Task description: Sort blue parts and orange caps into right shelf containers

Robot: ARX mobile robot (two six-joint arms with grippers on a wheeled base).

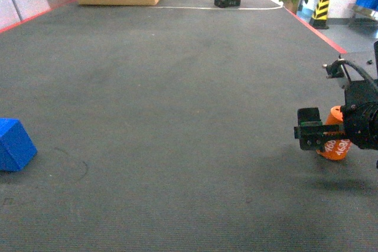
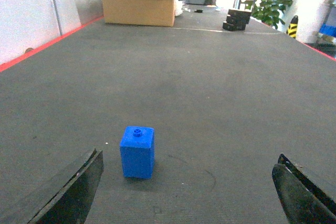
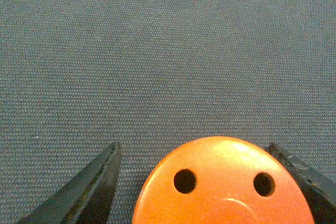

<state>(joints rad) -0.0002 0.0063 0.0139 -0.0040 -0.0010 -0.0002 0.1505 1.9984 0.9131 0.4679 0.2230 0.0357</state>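
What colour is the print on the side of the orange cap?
White, reading "4680" on the orange cap, beside the right pincer. It shows best in the head view.

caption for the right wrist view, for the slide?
Right gripper straddling an orange cap, one finger clear of it, above dark textured table top.

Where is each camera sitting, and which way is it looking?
Head: up on the robot, looking forward and down over the dark table top; right gripper shows.
Left wrist: low, facing forward at the blue part; its fingers show.
Right wrist: close behind the orange cap, between its fingers.
Shared: head also sees the part and the cap.
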